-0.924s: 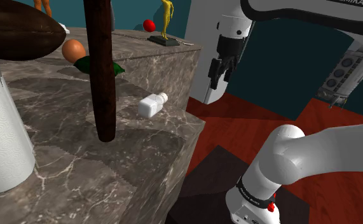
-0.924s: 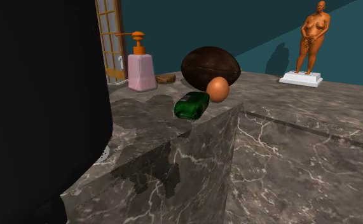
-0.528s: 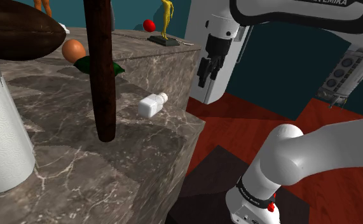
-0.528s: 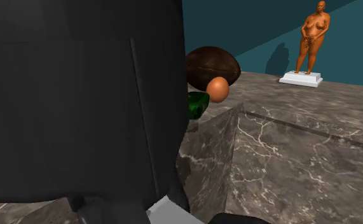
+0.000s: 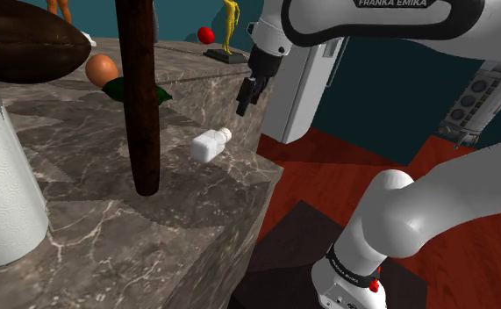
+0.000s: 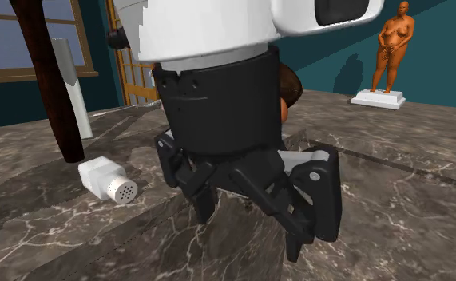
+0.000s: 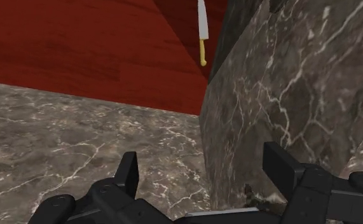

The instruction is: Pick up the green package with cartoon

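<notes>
**Hand** (image 5: pixel 245 98): all black, two-fingered. Its fingers stand apart and hold nothing. In the wrist view (image 7: pixel 203 170) the gap between them shows bare marble and the side of the bench.

- Place: over the open corner beside the bench, near the dark post (image 5: pixel 139 97). The white shaker (image 5: pixel 209 145) lies between post and hand.
- Change: under a second ago the hand hung out past the bench's edge, over the red floor (image 5: pixel 345 167), well apart from the post. It has since swung in toward the post, still off the marble's edge. In the second exterior view it (image 6: pixel 254 223) now stands in front and covers the spot where the package showed before.

**Green package** (image 5: pixel 162 95): on the bench top, directly behind the post, which hides its middle. Green ends show on either side of the post. An orange egg-shaped thing (image 5: pixel 102 68) sits just beside it. The package is untouched and lies where it lay before.

**Assessment:** this looks like the approach stage, with no grasp begun. The open crossing is largely done. What likely remains is to pass over the bench's edge and come in beside the post, which is the probable snag.
</notes>
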You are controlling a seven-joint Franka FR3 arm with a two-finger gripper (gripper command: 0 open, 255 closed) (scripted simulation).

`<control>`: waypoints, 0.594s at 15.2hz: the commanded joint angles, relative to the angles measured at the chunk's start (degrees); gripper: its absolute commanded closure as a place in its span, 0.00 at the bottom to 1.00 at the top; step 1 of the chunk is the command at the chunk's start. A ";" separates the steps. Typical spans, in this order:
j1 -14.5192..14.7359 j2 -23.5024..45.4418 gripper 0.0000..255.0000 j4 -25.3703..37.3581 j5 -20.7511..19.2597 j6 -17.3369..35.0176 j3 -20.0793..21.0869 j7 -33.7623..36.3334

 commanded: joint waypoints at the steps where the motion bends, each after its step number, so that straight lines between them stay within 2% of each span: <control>1: 1.40 2.39 0.00 1.03 0.78 3.95 -0.21 -2.53; 9: 7.21 11.90 0.00 6.48 5.03 17.20 -0.75 -13.16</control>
